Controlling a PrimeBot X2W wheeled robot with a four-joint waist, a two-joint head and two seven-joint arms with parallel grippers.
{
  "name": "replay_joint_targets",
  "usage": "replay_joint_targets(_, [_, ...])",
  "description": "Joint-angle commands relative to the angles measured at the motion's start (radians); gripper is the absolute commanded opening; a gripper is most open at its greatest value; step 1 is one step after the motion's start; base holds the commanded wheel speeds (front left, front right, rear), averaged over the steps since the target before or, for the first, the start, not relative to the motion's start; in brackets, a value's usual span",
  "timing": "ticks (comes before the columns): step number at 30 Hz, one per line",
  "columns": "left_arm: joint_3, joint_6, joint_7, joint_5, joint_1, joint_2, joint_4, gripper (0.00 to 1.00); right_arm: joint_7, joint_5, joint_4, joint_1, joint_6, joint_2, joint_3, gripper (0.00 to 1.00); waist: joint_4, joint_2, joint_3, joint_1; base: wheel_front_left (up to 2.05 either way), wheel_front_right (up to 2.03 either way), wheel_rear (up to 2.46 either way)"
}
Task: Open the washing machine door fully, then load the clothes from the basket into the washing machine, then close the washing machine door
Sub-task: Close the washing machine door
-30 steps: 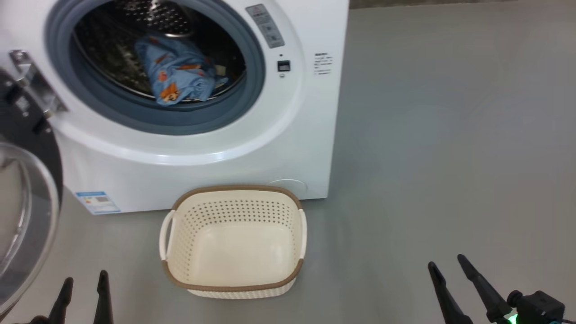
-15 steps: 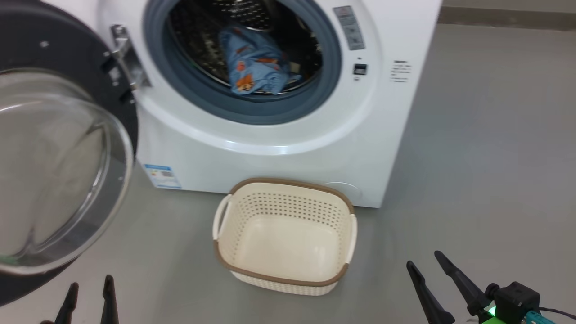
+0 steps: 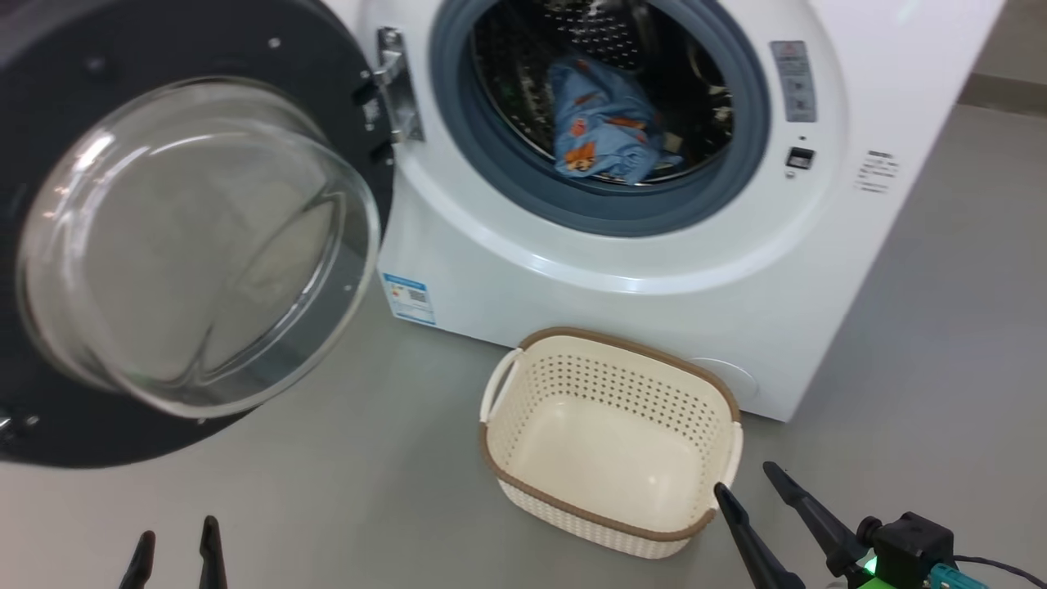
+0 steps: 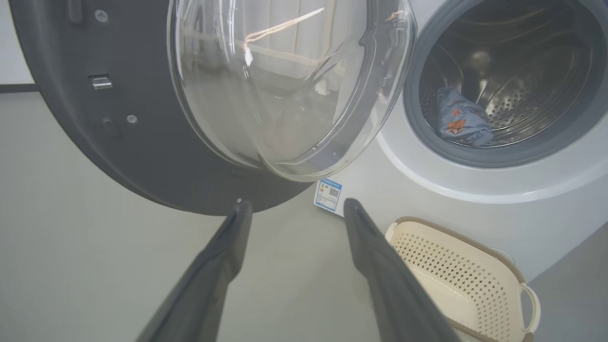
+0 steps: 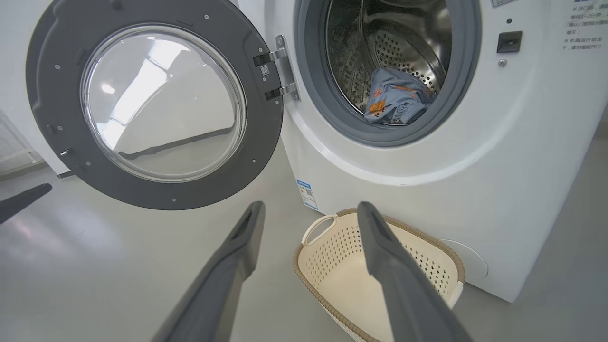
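Head view has swung toward the robot's left over the last second. The washing machine door [image 3: 196, 245] now shows almost whole, where before only its edge did. That is the camera turning: the washing machine [image 3: 622, 278], the basket [image 3: 622, 343] and the clothes [image 3: 601, 123] lie as they did.

The door stands wide open on its hinge, with the glass bowl facing the robot. The clothes sit as one blue bundle low in the drum, near its front lip. The basket on the floor [image 3: 368, 507], just before the machine, is empty, so loading looks finished and only closing the door is left.

The left claw [image 3: 178, 540] and the right claw [image 3: 744, 483] both stand wide and hold nothing. The left one points at the door's lower rim, apart from it, and looks the likelier to push the door shut.
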Motion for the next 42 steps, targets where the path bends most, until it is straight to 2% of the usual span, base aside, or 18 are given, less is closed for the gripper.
replay_joint_targets(1, [0.019,0.01,-0.006,-0.007,-0.006,0.012,-0.029,1.0,-0.005,0.007,-0.019,-0.045,0.003,-0.021,0.03,1.0,0.053,0.0,-0.009,0.0,0.0,0.0,0.0])
replay_joint_targets(7, [0.0,0.024,-0.006,-0.019,0.006,0.012,-0.033,1.0,-0.005,0.013,-0.013,-0.064,0.003,-0.022,0.059,1.0,0.087,0.0,-0.013,0.0,0.0,0.0,0.0])
replay_joint_targets(20, [0.0,0.042,-0.006,-0.053,0.013,0.012,-0.072,1.0,-0.005,0.027,-0.001,-0.091,0.003,-0.025,0.082,1.0,0.094,0.0,-0.01,0.0,0.0,0.0,0.0])
replay_joint_targets(21, [0.003,0.038,-0.006,-0.059,0.01,0.012,-0.077,0.87,-0.005,0.027,-0.001,-0.09,0.003,-0.024,0.081,1.0,0.094,0.0,-0.01,0.0,0.0,0.0,0.0])
replay_joint_targets(22, [0.009,0.033,-0.006,-0.064,0.004,0.012,-0.085,0.42,-0.005,0.027,-0.002,-0.088,0.003,-0.023,0.079,1.0,0.094,0.0,-0.009,0.0,0.0,0.0,0.0])
replay_joint_targets(23, [0.017,0.025,-0.006,-0.064,-0.003,0.012,-0.095,0.13,-0.005,0.027,-0.001,-0.086,0.003,-0.023,0.077,1.0,0.093,0.0,-0.009,0.0,0.0,0.0,0.0])
replay_joint_targets(24, [0.029,0.017,-0.006,-0.066,-0.012,0.012,-0.105,0.0,-0.005,0.026,-0.001,-0.083,0.003,-0.022,0.073,1.0,0.093,0.0,-0.008,0.0,0.0,0.0,0.0])
replay_joint_targets(29, [0.128,-0.038,-0.006,-0.088,-0.093,0.012,-0.173,0.0,-0.005,0.021,-0.007,-0.065,0.003,-0.02,0.042,1.0,0.09,0.0,-0.007,0.0,0.0,0.0,0.0])
replay_joint_targets(34, [0.23,-0.091,-0.006,-0.103,-0.24,0.067,-0.238,0.0,-0.005,0.014,-0.016,-0.039,0.003,-0.011,0.009,1.0,0.084,0.0,-0.008,0.0,0.0,0.0,0.0])
replay_joint_targets(38, [0.297,-0.106,-0.006,-0.189,-0.381,0.15,-0.212,0.0,-0.005,0.008,-0.022,-0.032,0.003,-0.005,0.002,1.0,0.061,0.0,0.001,0.0,0.0,0.0,0.0])
replay_joint_targets(42, [0.322,-0.11,-0.006,-0.273,-0.511,0.286,-0.137,0.0,-0.005,0.005,-0.026,-0.032,0.003,-0.001,-0.006,1.0,0.032,0.0,0.016,0.0,0.0,0.0,0.0])
